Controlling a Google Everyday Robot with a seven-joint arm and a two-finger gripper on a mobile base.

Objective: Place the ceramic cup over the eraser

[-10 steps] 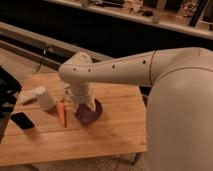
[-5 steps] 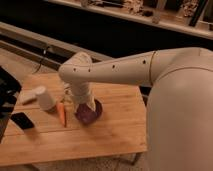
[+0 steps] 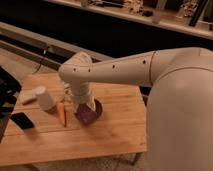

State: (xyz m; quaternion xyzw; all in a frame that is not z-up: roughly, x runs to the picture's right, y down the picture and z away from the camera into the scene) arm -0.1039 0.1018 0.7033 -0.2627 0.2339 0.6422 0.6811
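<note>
Evidently nothing has shifted since the earlier frames. Gripper (image 3: 85, 106) hangs low over the purple bowl (image 3: 94, 114), jaws spread wide, nothing held. Cup (image 3: 45, 98) rests on the table (image 3: 115, 130) just left of the carrot (image 3: 61, 114), apart from the arm. Eraser (image 3: 22, 120) lies near the left edge, uncovered.
</note>
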